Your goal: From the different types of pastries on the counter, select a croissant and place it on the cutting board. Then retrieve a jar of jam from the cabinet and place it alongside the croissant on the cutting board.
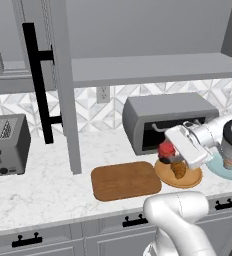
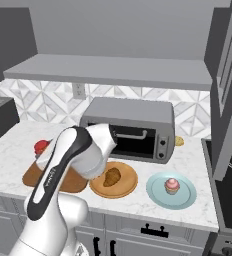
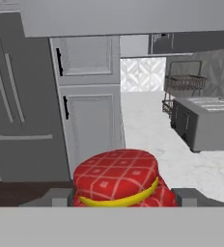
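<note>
The pincer (image 1: 169, 150) grips the red jar of jam (image 1: 166, 149) in the air by the cutting board, left of the round plate's (image 1: 192, 179) croissant (image 1: 178, 169).

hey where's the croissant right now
The croissant lies on the round wooden plate, right of the cutting board and in front of the toaster oven, not on the board.

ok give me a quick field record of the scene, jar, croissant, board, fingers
jar of jam: red, between the fingers, above the counter
croissant: on the round wooden plate, not on the board
cutting board: bare, left of the plate
cupcake: on the blue plate
cabinet door: open
</note>
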Robot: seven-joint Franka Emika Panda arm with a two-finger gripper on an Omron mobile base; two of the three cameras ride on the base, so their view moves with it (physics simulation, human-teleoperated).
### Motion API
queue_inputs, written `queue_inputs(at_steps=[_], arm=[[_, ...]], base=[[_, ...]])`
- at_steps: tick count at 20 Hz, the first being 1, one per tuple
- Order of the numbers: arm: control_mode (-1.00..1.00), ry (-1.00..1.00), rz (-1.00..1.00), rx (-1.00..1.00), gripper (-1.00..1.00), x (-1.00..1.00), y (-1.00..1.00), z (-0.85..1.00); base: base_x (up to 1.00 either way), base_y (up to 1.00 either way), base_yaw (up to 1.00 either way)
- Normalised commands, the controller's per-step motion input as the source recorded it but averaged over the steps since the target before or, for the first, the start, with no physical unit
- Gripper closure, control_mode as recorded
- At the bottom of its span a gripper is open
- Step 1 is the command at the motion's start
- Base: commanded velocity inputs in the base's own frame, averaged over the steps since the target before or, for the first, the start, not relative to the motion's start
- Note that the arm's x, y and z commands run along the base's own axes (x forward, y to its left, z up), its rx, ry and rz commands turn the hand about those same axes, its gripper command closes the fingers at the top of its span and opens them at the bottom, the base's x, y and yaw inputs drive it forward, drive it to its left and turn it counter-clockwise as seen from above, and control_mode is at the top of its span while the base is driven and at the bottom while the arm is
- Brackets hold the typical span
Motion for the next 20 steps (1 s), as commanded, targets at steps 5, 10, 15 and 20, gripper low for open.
queue_inputs(at_steps=[5,10,15,20], arm=[[-1.0,0.0,0.0,0.0,1.0,0.07,0.2,-0.51],[-1.0,0.0,0.0,0.0,1.0,0.35,0.15,-0.33],[-1.0,0.02,0.0,-0.01,1.0,0.88,0.0,-0.36],[-1.0,-0.04,0.0,-0.13,1.0,0.76,0.0,-0.61]], base=[[0.0,0.0,0.0],[0.0,0.0,0.0],[0.0,0.0,0.0],[0.0,0.0,0.0]])
